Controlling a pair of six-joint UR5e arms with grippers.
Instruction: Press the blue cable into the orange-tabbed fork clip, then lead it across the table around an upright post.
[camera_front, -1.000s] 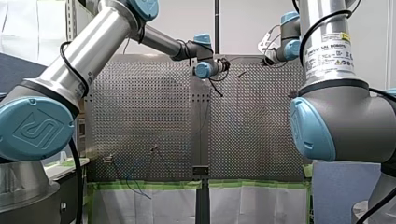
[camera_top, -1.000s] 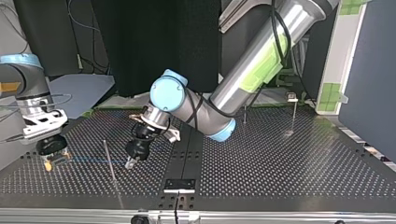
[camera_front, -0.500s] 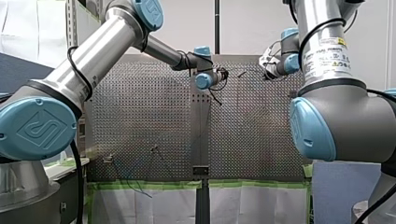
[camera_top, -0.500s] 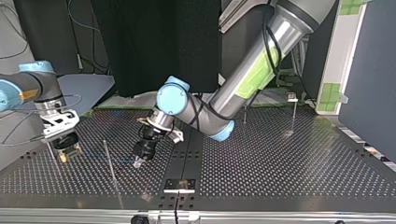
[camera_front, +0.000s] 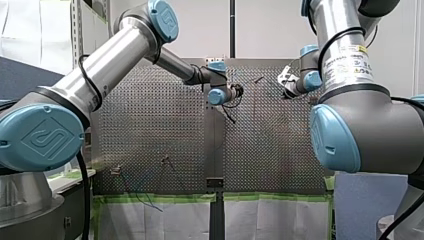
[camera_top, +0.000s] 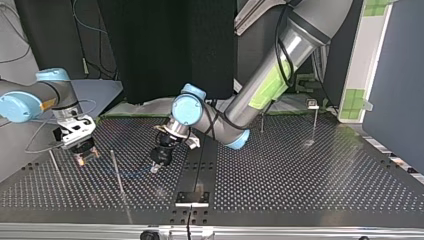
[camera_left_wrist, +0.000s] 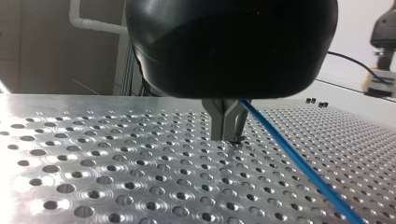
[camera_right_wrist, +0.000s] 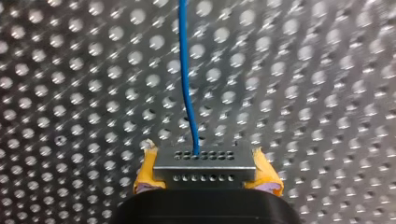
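Two hands hold one blue cable (camera_top: 132, 173) low over the perforated surface (camera_top: 300, 175). At the top view's left, a thin rod (camera_top: 55, 167) stands close to that side edge. Just right of it, my right hand (camera_top: 81, 160) has the cable running into a holed metal piece between its yellow pads (camera_right_wrist: 148, 173). In the right wrist view the line runs straight ahead from them over bare holes. Next comes an upright post (camera_top: 116, 172), standing between the hands. The cable passes near its foot, but I cannot tell on which side. Right of the post, near the dark centre strip (camera_top: 202, 165), my left hand (camera_top: 155, 170) pinches the cable with its metal fingers (camera_left_wrist: 219, 121) closed, their tips down at the surface. Past the strip, a broad stretch of bare plate runs to the right edge. A slim post (camera_top: 315, 122) and a shorter one (camera_top: 261, 122) stand along its far edge.
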